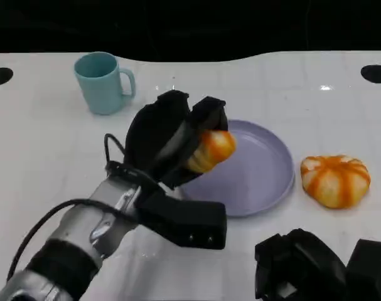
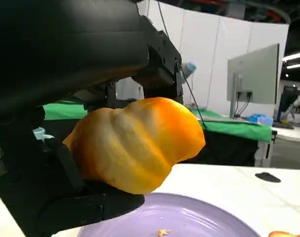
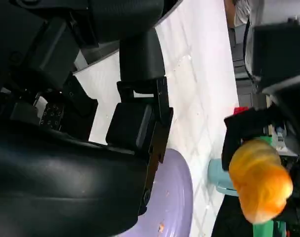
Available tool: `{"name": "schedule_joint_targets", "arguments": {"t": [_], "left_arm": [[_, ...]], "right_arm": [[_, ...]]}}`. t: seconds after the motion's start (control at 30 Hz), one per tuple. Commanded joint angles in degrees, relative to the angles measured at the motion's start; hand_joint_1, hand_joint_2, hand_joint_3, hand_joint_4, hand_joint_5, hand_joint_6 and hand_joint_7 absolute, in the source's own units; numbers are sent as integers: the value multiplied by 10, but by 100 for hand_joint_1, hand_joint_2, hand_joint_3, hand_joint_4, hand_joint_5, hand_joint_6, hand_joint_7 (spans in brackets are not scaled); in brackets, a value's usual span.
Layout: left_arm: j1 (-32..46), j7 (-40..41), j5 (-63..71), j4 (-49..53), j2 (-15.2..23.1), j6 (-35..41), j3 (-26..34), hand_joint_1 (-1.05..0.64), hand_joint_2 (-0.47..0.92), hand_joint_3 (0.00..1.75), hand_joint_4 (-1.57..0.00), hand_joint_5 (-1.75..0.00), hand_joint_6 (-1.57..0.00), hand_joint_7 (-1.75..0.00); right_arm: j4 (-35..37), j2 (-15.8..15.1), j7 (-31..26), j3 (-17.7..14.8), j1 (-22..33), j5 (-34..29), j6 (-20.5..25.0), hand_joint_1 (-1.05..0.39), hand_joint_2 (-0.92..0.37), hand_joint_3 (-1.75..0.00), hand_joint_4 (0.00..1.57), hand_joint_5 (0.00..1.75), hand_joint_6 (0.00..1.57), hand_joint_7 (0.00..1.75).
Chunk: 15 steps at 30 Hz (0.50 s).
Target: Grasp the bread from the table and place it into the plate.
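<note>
My left hand [image 1: 168, 141] grips an orange and white bread roll [image 1: 210, 150] and holds it in the air over the left rim of the purple plate [image 1: 265, 172]. In the left wrist view the roll [image 2: 135, 143] sits between my black fingers [image 2: 154, 59], just above the plate [image 2: 199, 219]. A second orange and white bread [image 1: 336, 180] lies on the table right of the plate. My right hand [image 1: 316, 266] rests low near the front edge, holding nothing; its fingers [image 3: 140, 118] are closed together. From the right wrist view the held roll [image 3: 258, 180] hangs beyond the plate [image 3: 174, 197].
A teal mug [image 1: 104, 81] stands at the back left, well clear of the plate. Two black round holes [image 1: 374, 73] mark the table's far corners. The white table [image 1: 46, 150] stretches bare to the left of my arm.
</note>
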Motion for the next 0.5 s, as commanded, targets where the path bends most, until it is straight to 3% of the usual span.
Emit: {"name": "schedule_joint_targets", "arguments": {"t": [0.03, 0.2, 0.33, 0.37, 0.5], "left_arm": [[-44, 18, -9, 58, -12, -18, -8, -25, 23, 139, -98, -175, -76, -175], [-80, 32, -15, 128, -34, -34, -16, -28, 26, 142, -100, -175, -78, -175], [-96, 28, -23, 156, -41, -39, -19, -32, 33, 133, -96, -175, -75, -170], [-99, 8, -30, 156, -39, -39, -18, -33, 36, 129, -94, -172, -73, -162], [-107, -53, -41, 150, -32, -22, -22, -37, 56, 90, -75, -155, -69, -94]], "right_arm": [[-14, 0, -9, 7, 10, -5, 14, -105, -13, -116, 151, 127, 157, 95], [-18, 8, -8, 7, 11, 6, 21, -105, -3, -127, 153, 127, 157, 97], [-16, 10, -6, 6, 7, 10, 24, -105, -3, -128, 153, 127, 157, 95], [-14, 11, -4, 5, 6, 12, 23, -105, -4, -127, 153, 127, 157, 94], [-10, 11, -5, 2, -1, 11, 16, -105, -10, -120, 154, 125, 157, 92]]}}
